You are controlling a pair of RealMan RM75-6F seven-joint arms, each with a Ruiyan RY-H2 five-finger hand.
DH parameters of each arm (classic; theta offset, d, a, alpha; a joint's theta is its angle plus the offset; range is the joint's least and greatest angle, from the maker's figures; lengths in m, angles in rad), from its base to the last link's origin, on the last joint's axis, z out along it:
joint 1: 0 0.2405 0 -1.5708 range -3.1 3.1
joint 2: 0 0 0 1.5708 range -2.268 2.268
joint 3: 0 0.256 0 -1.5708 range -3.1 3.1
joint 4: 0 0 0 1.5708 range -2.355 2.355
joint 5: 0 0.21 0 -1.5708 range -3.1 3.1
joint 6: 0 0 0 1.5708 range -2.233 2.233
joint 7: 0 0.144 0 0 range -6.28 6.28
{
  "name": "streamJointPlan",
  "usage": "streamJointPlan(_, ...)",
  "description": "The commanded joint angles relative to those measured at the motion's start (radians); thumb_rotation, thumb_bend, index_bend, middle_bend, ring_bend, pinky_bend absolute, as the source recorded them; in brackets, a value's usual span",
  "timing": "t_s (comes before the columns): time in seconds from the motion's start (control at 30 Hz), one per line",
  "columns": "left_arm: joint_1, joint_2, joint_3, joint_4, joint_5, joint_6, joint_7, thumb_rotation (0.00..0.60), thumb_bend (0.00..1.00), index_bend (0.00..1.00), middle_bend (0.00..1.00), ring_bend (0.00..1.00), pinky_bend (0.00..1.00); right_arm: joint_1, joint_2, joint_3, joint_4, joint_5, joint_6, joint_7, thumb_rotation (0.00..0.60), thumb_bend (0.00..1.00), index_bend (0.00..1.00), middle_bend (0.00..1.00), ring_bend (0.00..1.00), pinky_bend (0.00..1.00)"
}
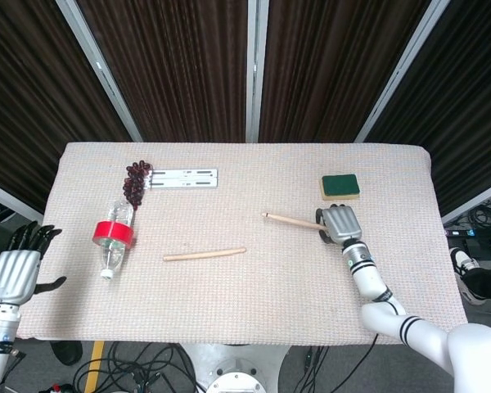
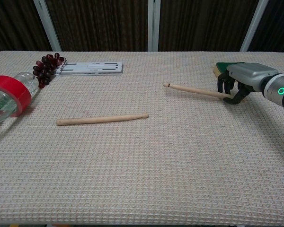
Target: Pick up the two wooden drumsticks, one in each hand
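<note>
Two wooden drumsticks are in view. One drumstick (image 1: 204, 255) (image 2: 102, 119) lies flat on the cloth near the table's middle. My right hand (image 1: 337, 223) (image 2: 240, 81) grips the butt of the other drumstick (image 1: 290, 219) (image 2: 193, 90), whose tip points left and is raised a little off the cloth. My left hand (image 1: 16, 271) hovers off the table's left front corner with its fingers spread, holding nothing; the chest view does not show it.
A plastic bottle with a red ring around it lies at the left. Dark grapes (image 1: 135, 182) (image 2: 46, 67) and a white ruler-like strip (image 1: 182, 178) (image 2: 91, 68) sit at the back left. A green sponge (image 1: 340, 187) (image 2: 223, 67) rests just behind my right hand.
</note>
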Motion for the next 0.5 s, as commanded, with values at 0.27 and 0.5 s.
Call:
streamJointPlan(0.27, -0.174, -0.086, -0.066, -0.061, -0.01, -0.155, 0.133, 0.6, 0.0, 0.35, 0.34, 0.47, 0.66, -0.126, 0.277, 0.022, -0.336, -0.163, 0.254, 0.199, 0.6, 0.9, 0.59, 0.57, 0.38, 0.4)
streamJointPlan(0.5, -0.268, -0.23, -0.09, -0.083, -0.089, -0.23, 0.274, 0.6, 0.03, 0.43, 0.44, 0.68, 0.82, -0.16, 0.374, 0.011, -0.437, -0.185, 0.297, 0.185, 0.6, 0.9, 0.59, 0.57, 0.38, 0.4)
